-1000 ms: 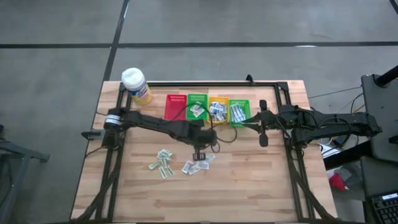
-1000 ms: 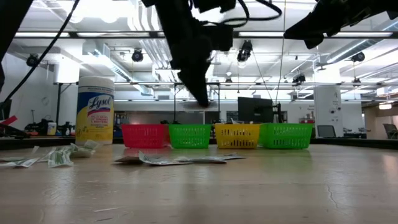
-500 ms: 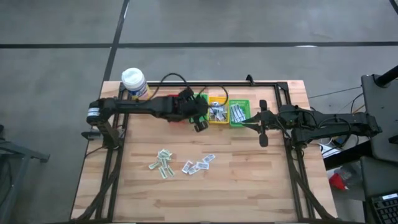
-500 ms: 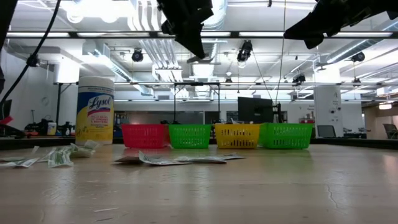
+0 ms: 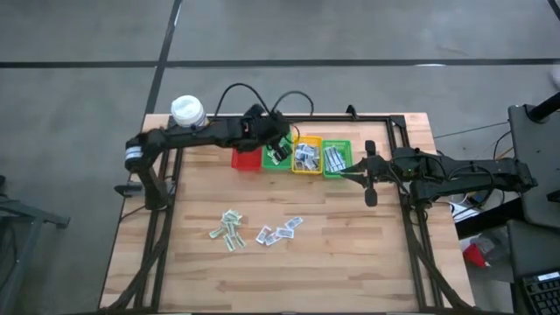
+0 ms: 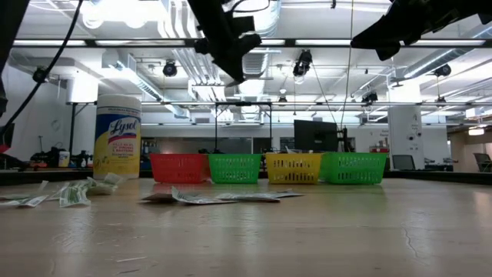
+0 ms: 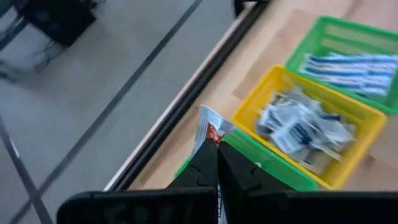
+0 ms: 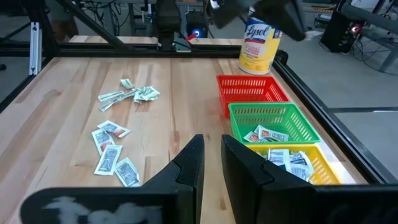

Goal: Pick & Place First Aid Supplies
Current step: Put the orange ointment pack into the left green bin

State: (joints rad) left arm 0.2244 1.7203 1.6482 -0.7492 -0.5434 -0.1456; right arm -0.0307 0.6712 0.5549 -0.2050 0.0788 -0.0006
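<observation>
My left gripper [image 5: 278, 151] hangs over the left green basket [image 7: 273, 169], shut on a small white packet with red print [image 7: 209, 126]. In the low view the left gripper [image 6: 233, 68] is high above the row of baskets. More first aid supplies lie loose on the table in two clusters [image 5: 229, 229] [image 5: 280, 232]. Others lie in the yellow basket [image 5: 306, 156] and the right green basket [image 5: 336, 157]. My right gripper [image 5: 369, 179] waits beside the right green basket, its fingers [image 8: 194, 163] a narrow gap apart with nothing between them. My left gripper pinches the packet between its two shut fingers. The packet's free end [image 7: 211, 119] sticks out past the fingertips. The fingers slant downward over the basket row. The packet is lifted clear of the table and the baskets.
A red basket [image 5: 246, 159] stands left of the green one. A yellow bottle with a white cap [image 5: 187, 112] stands at the far left corner. A black frame rail [image 5: 306, 118] runs along the far edge behind the baskets. Bare wood lies near the front edge.
My left gripper has risen from the loose packets at the table's middle and gone toward the far edge, turning as it went. It now hangs over the baskets, and the packet has travelled with it, clear of the table.
</observation>
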